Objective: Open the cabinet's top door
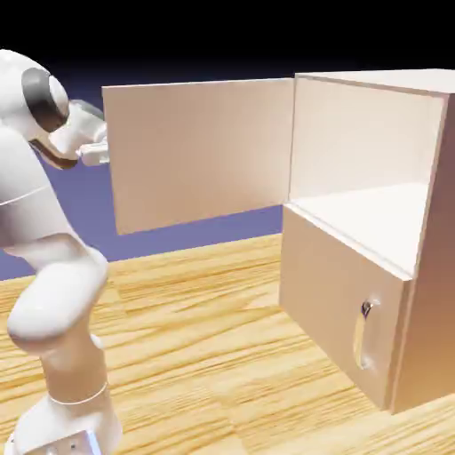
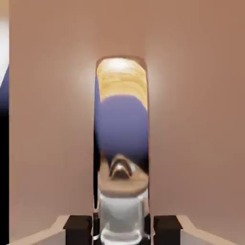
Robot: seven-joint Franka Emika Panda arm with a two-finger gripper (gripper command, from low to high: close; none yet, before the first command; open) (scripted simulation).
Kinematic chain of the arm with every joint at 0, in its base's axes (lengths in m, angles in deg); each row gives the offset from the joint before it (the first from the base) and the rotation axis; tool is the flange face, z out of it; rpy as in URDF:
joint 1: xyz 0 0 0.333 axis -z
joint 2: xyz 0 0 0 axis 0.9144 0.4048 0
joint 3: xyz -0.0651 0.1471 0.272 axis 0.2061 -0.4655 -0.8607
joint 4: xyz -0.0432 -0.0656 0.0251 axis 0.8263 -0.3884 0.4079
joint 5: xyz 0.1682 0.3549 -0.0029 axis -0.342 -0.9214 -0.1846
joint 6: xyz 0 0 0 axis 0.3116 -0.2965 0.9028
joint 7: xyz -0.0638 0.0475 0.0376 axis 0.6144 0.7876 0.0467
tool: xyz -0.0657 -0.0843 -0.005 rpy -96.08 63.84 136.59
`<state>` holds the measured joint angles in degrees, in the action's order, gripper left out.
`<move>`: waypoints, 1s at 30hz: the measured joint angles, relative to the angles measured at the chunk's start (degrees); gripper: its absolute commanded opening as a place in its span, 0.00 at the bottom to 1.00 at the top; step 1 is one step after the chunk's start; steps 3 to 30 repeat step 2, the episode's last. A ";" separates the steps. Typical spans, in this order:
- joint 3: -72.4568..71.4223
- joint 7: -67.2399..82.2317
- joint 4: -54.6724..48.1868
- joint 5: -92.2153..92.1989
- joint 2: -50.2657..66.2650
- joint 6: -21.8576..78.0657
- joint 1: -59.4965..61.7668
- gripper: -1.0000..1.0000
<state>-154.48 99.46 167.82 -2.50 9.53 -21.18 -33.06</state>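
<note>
The cabinet (image 1: 373, 240) stands at the right edge of the wooden table (image 1: 204, 338). Its top door (image 1: 197, 153) is swung wide open, baring the upper compartment. The gripper (image 2: 122, 228) is at the door's free edge, jaws clamped on the silver handle (image 2: 122, 210). The lower door (image 1: 342, 307) is closed.

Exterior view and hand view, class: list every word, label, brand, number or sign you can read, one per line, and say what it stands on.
None: neither view shows any readable text.
The cabinet, the top door and the lower door are plain wood.
The arm is plain white.
The silver handle between the gripper fingertips bears no mark.
</note>
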 measured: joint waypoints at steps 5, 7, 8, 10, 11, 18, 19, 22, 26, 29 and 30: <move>-2.43 2.25 -2.76 -1.23 -3.51 0.08 4.19 0.00; -2.43 2.25 -2.76 -1.23 -3.51 0.08 4.19 0.00; -2.43 2.25 -2.76 -1.23 -3.51 0.08 4.19 0.00; -2.43 2.25 -2.76 -1.23 -3.51 0.08 4.19 0.00; -2.43 2.25 -2.76 -1.23 -3.51 0.08 4.19 0.00; -2.43 2.25 -2.76 -1.23 -3.51 0.08 4.19 0.00; -2.43 2.25 -2.76 -1.23 -3.51 0.08 4.19 0.00; -2.43 2.25 -2.76 -1.23 -3.51 0.08 4.19 0.00; -2.43 2.25 -2.76 -1.23 -3.51 0.08 4.19 0.00; -2.43 2.25 -2.76 -1.23 -3.51 0.08 4.19 0.00; -2.43 2.25 -2.76 -1.23 -3.51 0.08 4.19 0.00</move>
